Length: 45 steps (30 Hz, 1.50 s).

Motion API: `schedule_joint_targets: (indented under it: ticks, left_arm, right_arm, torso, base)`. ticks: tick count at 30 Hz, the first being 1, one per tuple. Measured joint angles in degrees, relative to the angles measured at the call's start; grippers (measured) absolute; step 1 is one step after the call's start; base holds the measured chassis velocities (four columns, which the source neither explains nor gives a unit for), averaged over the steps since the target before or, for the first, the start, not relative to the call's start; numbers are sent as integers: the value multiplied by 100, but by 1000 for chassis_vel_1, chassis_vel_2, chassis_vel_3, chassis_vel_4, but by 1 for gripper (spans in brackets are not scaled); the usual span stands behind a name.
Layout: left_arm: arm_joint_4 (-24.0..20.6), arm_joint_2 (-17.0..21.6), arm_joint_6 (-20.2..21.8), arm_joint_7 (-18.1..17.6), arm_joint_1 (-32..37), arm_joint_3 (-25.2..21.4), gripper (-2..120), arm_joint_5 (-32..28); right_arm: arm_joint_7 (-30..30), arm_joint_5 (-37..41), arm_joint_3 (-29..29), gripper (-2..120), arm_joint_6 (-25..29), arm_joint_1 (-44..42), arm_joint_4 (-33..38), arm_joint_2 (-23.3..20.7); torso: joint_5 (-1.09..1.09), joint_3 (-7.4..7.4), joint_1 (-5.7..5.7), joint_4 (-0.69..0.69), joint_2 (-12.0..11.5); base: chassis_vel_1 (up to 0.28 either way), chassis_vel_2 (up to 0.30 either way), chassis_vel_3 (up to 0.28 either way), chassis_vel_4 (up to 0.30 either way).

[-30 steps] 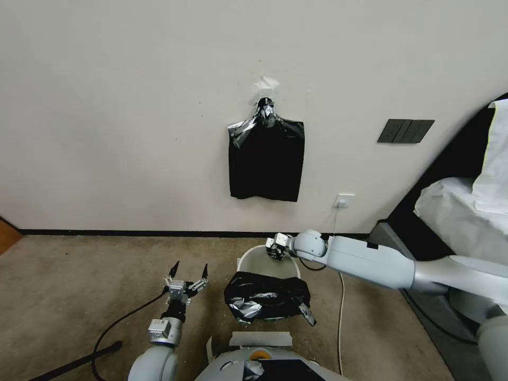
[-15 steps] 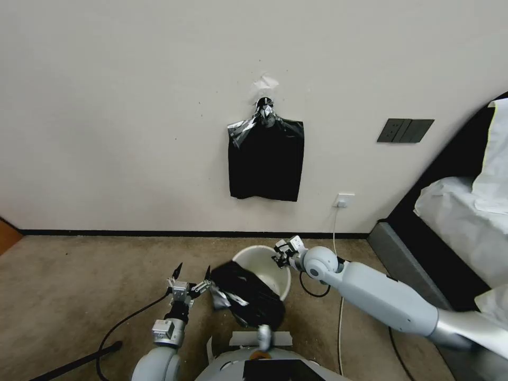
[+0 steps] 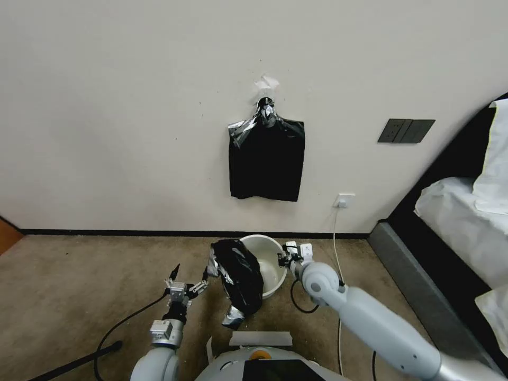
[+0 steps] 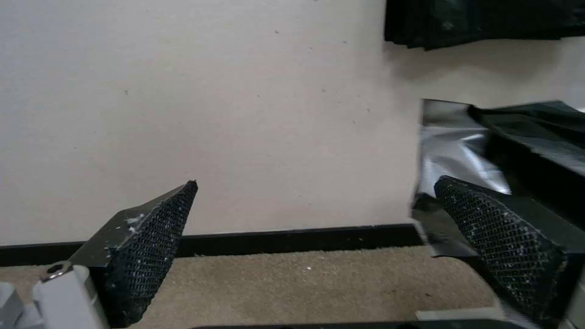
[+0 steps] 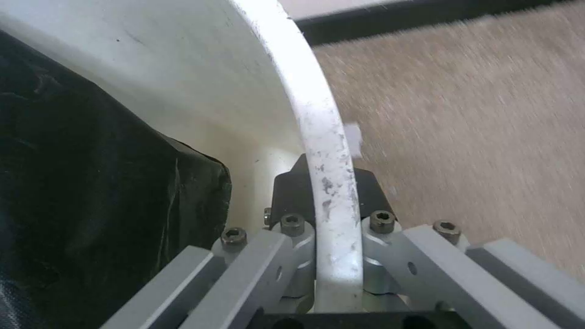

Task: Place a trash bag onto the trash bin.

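Observation:
The cream-white trash bin (image 3: pixel 270 253) stands on the carpet below the wall. The crinkled black trash bag (image 3: pixel 239 274) hangs over the bin's left rim and down its outer side. My right gripper (image 3: pixel 288 258) is shut on the bin's right rim; in the right wrist view the rim (image 5: pixel 321 132) runs between its fingers (image 5: pixel 291 183), with the bag (image 5: pixel 91 183) inside the bin. My left gripper (image 3: pixel 190 271) is open just left of the bag. In the left wrist view the bag's shiny edge (image 4: pixel 457 146) lies right beside one finger (image 4: pixel 500 237), with nothing between the jaws.
A flat bundle of black bags (image 3: pixel 266 159) hangs on the wall above the bin. A white cable runs down from a wall socket (image 3: pixel 344 200) to the floor. A bed (image 3: pixel 455 211) stands to the right. A dark cable (image 3: pixel 121 323) crosses the carpet on the left.
My right arm swung in from the right toward the near side, still holding the rim. The bin turned, carrying the bag from its near side round to its left, up to my left gripper.

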Motion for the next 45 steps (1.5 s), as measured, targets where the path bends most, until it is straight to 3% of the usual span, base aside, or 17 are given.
schedule_joint_targets:
  ticks: [12,21,23,25,28,33,38,39,40,41,42,43,44,45]
  left_arm:
    - [-57,-4,71,-1,17,-48,100,-91]
    - [-82,-30,78,-2,57,21,100,-9]
    - [-90,-29,78,-1,70,24,100,1]
    - [-92,-28,78,-1,75,25,100,4]
    - [-105,-20,78,-1,91,26,100,12]
    - [-139,-10,79,-1,101,27,100,14]
    - [-196,10,86,0,115,27,100,15]
    - [-210,10,95,0,119,26,100,-2]
    - [-243,17,138,-8,139,28,100,-105]
    - [-243,17,138,-8,139,28,100,-105]
    - [-303,24,250,-87,167,52,100,-287]
    - [-341,17,351,-208,175,65,100,-376]
    - [-341,17,351,-208,175,65,100,-376]
    - [-356,6,400,-297,174,64,100,-389]
  right_arm:
    - [92,-344,425,1,-5,-1221,376,296]
    - [-38,-574,428,2,-37,-1479,330,344]
    - [-54,-634,428,11,-58,-1501,323,350]
    - [-57,-646,428,13,-63,-1503,323,352]
    - [-60,-692,428,31,-76,-1510,323,357]
    - [-54,-737,472,45,-98,-1515,360,357]
    - [-46,-982,633,68,-206,-1518,477,303]
    - [-273,-1554,648,71,-215,-1551,506,268]
    - [-953,-2589,662,77,-114,-1650,506,201]
    - [-953,-2589,662,77,-114,-1650,506,201]
    - [-2018,-3589,715,82,150,-1783,566,75]
    - [-2905,-4075,737,86,339,-1865,699,-44]
    - [-2905,-4075,737,86,339,-1865,699,-44]
    - [-3355,-4244,683,89,433,-1883,768,-111]
  torso:
    - [0,0,0,-1,0]
    - [-1,-1,0,-1,0]
    - [0,-1,0,-1,0]
    - [0,0,0,-1,0]
    - [1,0,0,1,0]
    - [1,0,0,0,0]
    - [1,0,0,0,0]
    - [1,0,0,0,0]
    - [1,0,0,-2,0]
    - [1,0,0,-2,0]
    - [1,0,0,-2,0]
    - [-1,0,0,-1,0]
    - [-1,0,0,-1,0]
    - [-2,0,0,-2,0]
  base:
    - [0,0,0,0]
    - [0,0,0,0]
    - [0,0,0,0]
    - [0,0,0,0]
    - [0,0,0,0]
    - [0,0,0,0]
    - [0,0,0,0]
    - [0,0,0,0]
    - [0,0,0,0]
    - [0,0,0,0]
    - [0,0,0,0]
    - [0,0,0,0]
    - [0,0,0,0]
    - [0,0,0,0]
